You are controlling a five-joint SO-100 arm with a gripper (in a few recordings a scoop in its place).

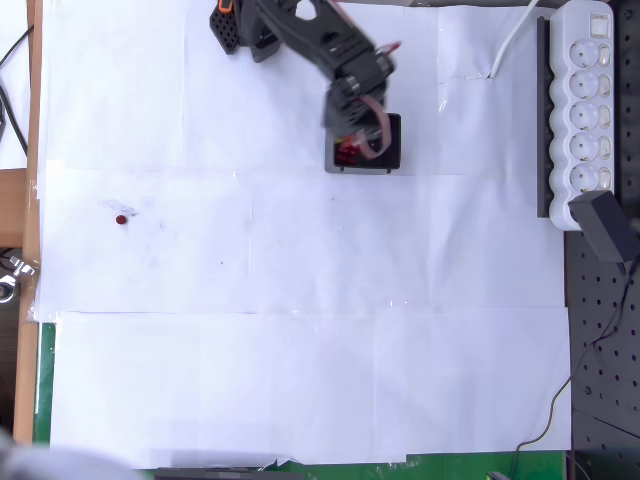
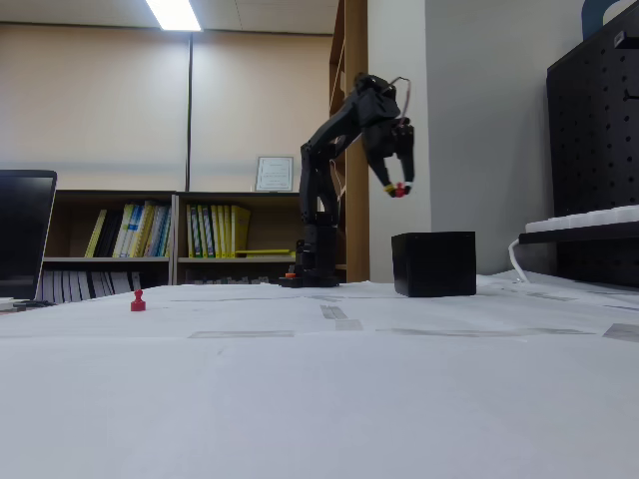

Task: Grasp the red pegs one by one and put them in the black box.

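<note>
My gripper (image 2: 397,188) hangs high above the black box (image 2: 434,263) and is shut on a red peg (image 2: 399,189). In the overhead view the gripper (image 1: 352,138) covers the left part of the black box (image 1: 392,140), which sits at the back centre of the white paper. Red (image 1: 347,152) shows there under the fingers; I cannot tell whether it is the held peg or pegs lying in the box. Another red peg (image 1: 121,219) stands alone far to the left on the paper, also seen upright in the fixed view (image 2: 138,301).
A white power strip (image 1: 585,100) and a black adapter (image 1: 606,225) lie along the right edge beside a black pegboard (image 1: 605,350). The arm's base (image 1: 240,25) is at the back. A laptop (image 2: 25,235) stands at the left in the fixed view.
</note>
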